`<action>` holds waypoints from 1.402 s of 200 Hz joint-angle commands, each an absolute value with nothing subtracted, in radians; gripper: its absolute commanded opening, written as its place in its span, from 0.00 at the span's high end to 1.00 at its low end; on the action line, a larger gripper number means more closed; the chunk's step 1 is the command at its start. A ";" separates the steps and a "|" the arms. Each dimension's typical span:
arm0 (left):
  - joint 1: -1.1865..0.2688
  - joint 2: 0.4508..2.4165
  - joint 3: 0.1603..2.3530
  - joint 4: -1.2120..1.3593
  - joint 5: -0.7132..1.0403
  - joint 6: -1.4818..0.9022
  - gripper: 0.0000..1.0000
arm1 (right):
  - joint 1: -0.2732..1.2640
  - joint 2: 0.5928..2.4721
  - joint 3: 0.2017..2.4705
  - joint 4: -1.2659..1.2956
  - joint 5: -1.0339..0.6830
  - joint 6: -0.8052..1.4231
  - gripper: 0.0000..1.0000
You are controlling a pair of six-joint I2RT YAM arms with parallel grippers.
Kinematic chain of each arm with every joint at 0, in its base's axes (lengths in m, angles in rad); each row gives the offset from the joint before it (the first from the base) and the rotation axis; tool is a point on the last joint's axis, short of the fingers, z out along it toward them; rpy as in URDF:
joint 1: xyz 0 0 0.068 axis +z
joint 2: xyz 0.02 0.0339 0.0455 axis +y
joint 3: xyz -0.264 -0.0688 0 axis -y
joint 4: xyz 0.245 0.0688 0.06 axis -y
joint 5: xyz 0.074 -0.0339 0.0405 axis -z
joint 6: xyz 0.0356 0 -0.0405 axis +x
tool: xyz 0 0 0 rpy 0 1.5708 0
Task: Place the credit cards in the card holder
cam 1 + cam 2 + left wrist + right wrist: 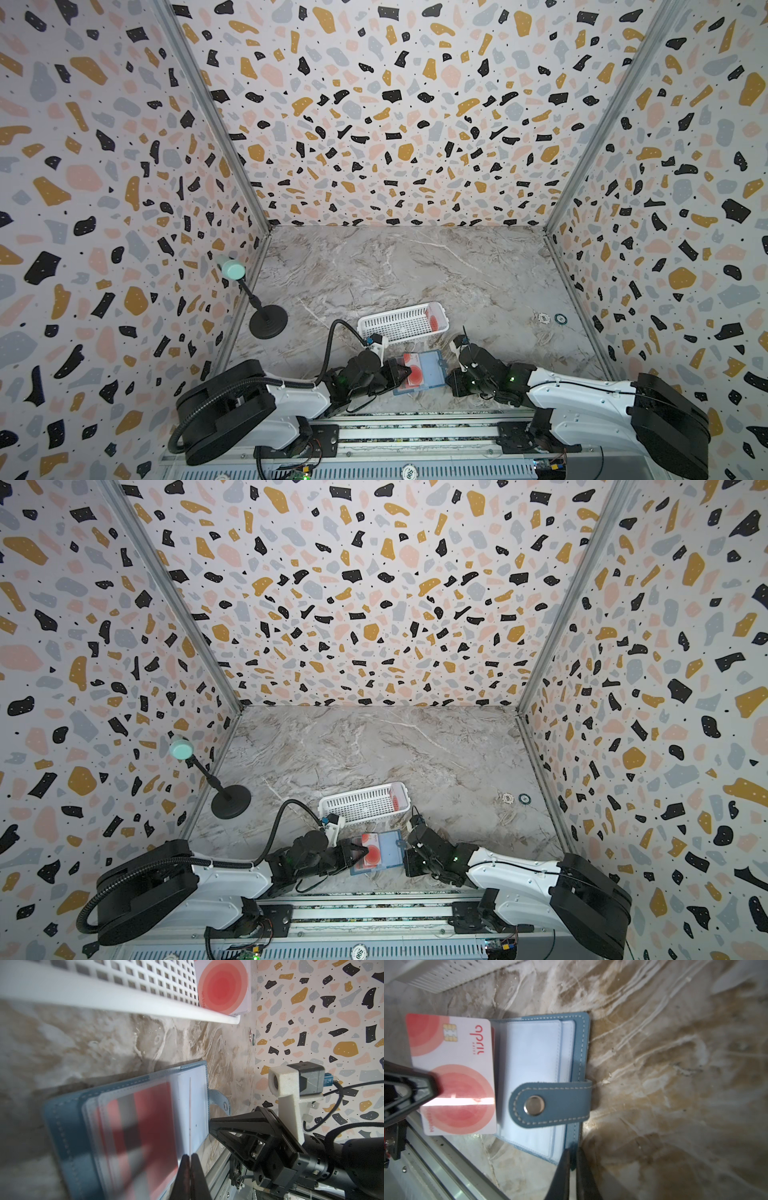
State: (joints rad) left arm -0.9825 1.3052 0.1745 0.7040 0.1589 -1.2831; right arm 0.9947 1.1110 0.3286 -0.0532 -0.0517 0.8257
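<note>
left claw [190, 1156] clamps credit card [452, 1076] face-up, long axis along card holder [533, 1053] spine; right claw [572, 1154] pinches holder edge.

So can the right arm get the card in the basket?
Probably, though not yet. The card sits in the basket beyond the right end effector with nothing between; that end effector is shut on the wallet.

My left arm [291, 395] and right arm [582, 401] are wearing white shells over black drum bases; a ribbed black hose [329, 349] is looping off the left, and black wedge fingers [180, 1178] are tipping the left gripper [188, 1156] and right gripper [572, 1150].
</note>
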 commanded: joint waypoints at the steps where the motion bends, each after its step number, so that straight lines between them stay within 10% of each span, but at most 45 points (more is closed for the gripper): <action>1: -0.971 1.296 0.170 0.692 0.184 -1.255 0.99 | 1.001 1.123 0.331 -0.096 -0.035 0.826 0.90; 280: -0.949 1.423 0.156 0.834 0.236 -1.316 0.99 | 1.012 1.128 0.333 -0.093 -0.032 0.825 0.90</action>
State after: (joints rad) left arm -0.9546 1.4097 0.1635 0.8059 0.2249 -1.3132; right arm 1.0039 1.1130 0.3290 -0.0505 -0.0402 0.8257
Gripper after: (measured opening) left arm 0.049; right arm 0.104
